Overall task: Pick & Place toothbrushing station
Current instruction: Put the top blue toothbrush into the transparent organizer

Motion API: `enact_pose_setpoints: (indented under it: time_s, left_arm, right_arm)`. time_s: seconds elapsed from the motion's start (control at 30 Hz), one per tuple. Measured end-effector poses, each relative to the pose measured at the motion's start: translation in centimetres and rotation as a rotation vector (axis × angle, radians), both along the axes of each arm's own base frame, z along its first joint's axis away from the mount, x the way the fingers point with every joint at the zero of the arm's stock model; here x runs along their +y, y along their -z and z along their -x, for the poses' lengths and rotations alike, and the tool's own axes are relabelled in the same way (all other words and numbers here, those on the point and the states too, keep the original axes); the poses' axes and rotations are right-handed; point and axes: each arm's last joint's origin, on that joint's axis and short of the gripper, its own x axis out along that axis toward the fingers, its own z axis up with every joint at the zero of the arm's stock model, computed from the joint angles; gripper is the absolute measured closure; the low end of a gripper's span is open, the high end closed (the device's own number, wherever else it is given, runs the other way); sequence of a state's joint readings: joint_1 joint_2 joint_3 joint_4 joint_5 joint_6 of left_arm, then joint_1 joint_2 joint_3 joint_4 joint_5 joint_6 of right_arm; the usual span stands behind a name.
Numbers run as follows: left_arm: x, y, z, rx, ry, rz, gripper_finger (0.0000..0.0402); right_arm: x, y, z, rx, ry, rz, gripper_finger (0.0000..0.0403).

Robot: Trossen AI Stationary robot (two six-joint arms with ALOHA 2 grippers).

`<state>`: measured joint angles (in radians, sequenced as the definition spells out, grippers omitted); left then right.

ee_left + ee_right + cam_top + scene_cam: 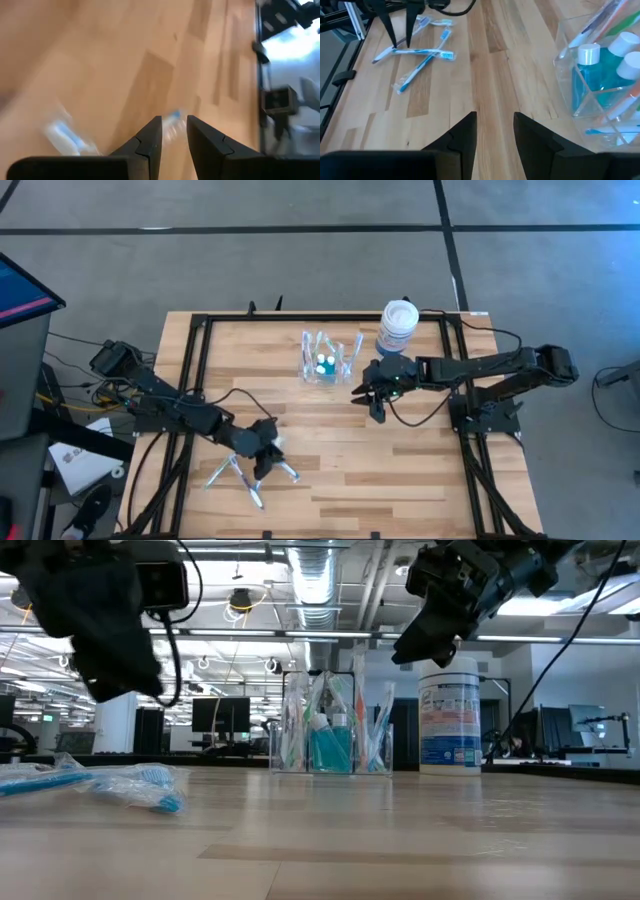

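Observation:
The toothbrushing station (325, 358) is a clear plastic organizer that holds toothbrushes and three small blue bottles. It stands upright on the wooden table at the far middle, and shows in the low view (330, 730) and the right wrist view (600, 75). My right gripper (372, 400) hangs open and empty just to the station's right and a little nearer, above the table (495, 117). My left gripper (262, 460) is open and empty above several wrapped toothbrushes (245, 475) lying flat at the near left (420, 52).
A white jar with a blue label (397, 328) stands right of the station, at the far edge by the right arm. A black frame (195, 380) runs round the tabletop. Bare wood (380, 470) lies between the toothbrushes and the right arm's base.

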<state>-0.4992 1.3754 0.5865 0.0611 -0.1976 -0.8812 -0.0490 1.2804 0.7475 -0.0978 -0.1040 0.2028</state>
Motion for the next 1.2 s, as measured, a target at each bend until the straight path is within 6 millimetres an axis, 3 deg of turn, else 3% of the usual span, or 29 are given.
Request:
enact_pose_setpoints:
  time_s: [0.4,0.63,0.93,1.2]
  left_arm:
    - [0.3,1.4,1.5,0.297,-0.086,0.158,0.0315]
    - [0.4,1.5,1.7,0.321,-0.108,0.178,0.0315]
    - [0.2,3.8,1.3,0.417,-0.156,0.154,0.0315]
    - [0.0,4.1,0.9,0.399,-0.147,0.170,0.0315]
  right_arm:
    - [0.0,0.0,0.0,0.000,0.000,0.000,0.0283]
    - [0.0,0.0,0.0,-0.001,0.000,0.001,0.0283]
    - [0.0,0.0,0.0,-0.004,0.000,0.001,0.0283]
    - [0.0,0.0,0.0,-0.004,0.000,0.001,0.0283]
